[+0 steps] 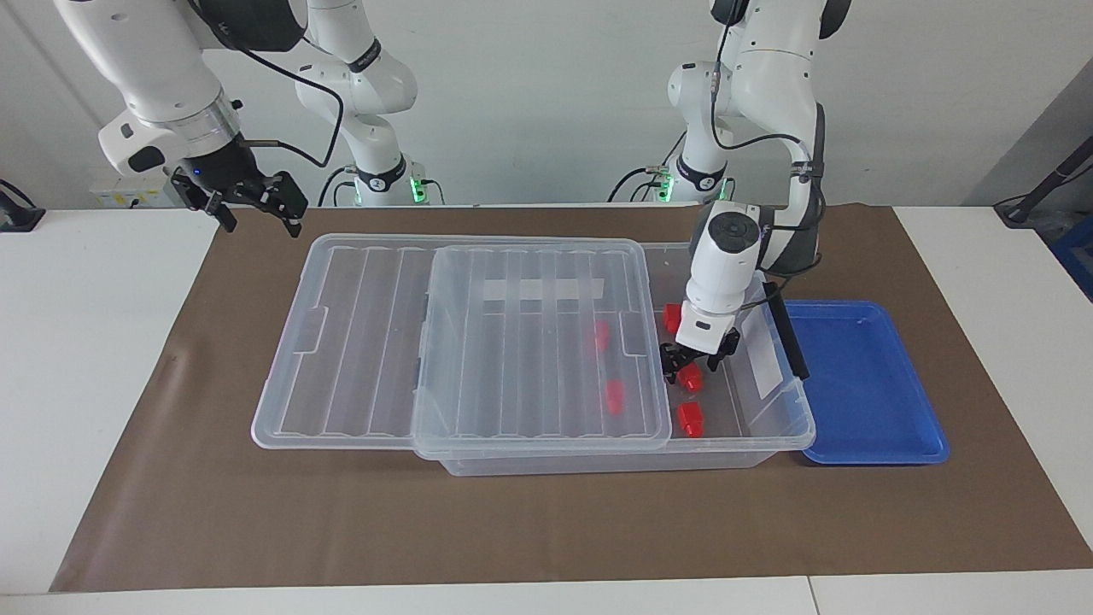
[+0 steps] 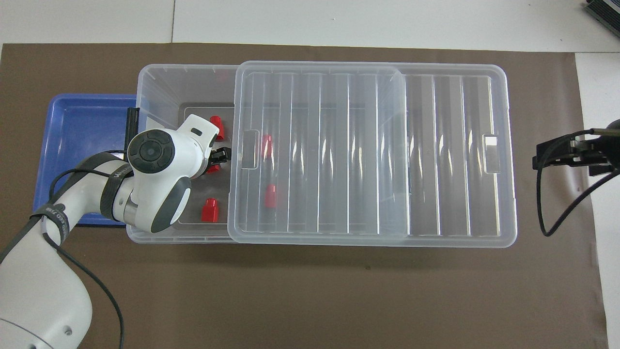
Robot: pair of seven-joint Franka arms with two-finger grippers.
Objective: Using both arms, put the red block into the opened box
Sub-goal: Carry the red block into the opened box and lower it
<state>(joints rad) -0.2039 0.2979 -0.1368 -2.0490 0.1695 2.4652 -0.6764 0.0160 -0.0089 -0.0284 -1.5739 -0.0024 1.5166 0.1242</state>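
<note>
Bright, even light — soft shadows, glare streaks on the lid (image 2: 339, 145).

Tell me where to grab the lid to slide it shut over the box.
Grip the lid by the short edge that sticks out past the box toward the right arm's end, at its recessed tab, from above with the right end effector. That rim is exposed, so it can probably be pinched.
</note>
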